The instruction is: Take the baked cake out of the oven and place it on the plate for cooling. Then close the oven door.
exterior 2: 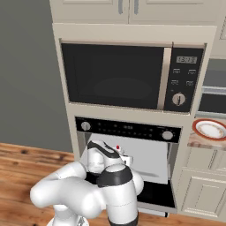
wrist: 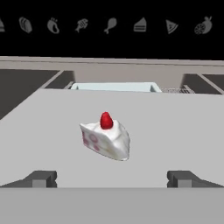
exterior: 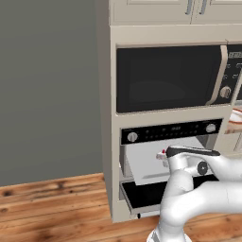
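Note:
The baked cake (wrist: 106,138), a white wedge topped with a red cherry, sits on the grey tray (wrist: 183,127) pulled out of the oven (exterior: 170,131). My gripper (wrist: 111,178) is open and level with the tray, with the cake a short way ahead and centred between its fingertips (wrist: 41,178); nothing is held. In the left base view the cake (exterior: 163,153) peeks out just left of my hand. The oven door (exterior: 144,194) hangs open below the tray. The plate (exterior 2: 211,129), red-orange rimmed, rests on the counter to the right of the oven.
A large black microwave (exterior 2: 114,75) is built in directly above the oven, under cream cabinets. The open door (exterior 2: 155,194) juts out over the wooden floor. Lower cabinets (exterior 2: 201,194) stand under the plate's counter. A grey wall lies to the left.

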You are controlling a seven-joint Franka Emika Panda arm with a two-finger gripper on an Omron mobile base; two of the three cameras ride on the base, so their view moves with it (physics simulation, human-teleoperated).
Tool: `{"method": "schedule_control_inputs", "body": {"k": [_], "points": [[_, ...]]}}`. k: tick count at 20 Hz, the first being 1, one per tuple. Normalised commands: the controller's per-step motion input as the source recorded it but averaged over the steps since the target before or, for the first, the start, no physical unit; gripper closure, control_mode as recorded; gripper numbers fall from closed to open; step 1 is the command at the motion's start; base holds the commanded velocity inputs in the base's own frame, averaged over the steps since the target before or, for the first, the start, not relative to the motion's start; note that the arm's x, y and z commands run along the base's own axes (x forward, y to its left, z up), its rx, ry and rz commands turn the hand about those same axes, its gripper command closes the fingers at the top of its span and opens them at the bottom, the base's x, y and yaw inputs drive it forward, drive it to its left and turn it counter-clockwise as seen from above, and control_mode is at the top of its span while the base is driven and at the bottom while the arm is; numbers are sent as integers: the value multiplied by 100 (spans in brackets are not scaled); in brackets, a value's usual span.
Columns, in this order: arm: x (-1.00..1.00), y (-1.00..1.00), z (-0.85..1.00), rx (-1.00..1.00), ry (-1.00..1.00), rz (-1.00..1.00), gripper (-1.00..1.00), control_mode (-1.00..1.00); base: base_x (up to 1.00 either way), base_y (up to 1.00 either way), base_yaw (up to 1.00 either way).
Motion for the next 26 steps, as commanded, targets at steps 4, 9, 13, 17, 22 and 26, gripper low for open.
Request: {"method": "schedule_control_inputs", "body": {"k": [4,9,13,17,22,26], "points": [[2,0,0,0,0,0,-100,-100,0,0,0],[4,0,0,0,0,0,-100,-100,0,0,0],[9,0,0,0,0,0,-100,-100,0,0,0],[21,0,0,0,0,0,-100,-100,0,0,0],[26,0,0,0,0,0,-100,-100,0,0,0],[18,0,-2,0,0,0,-100,-100,0,0,0]]}}
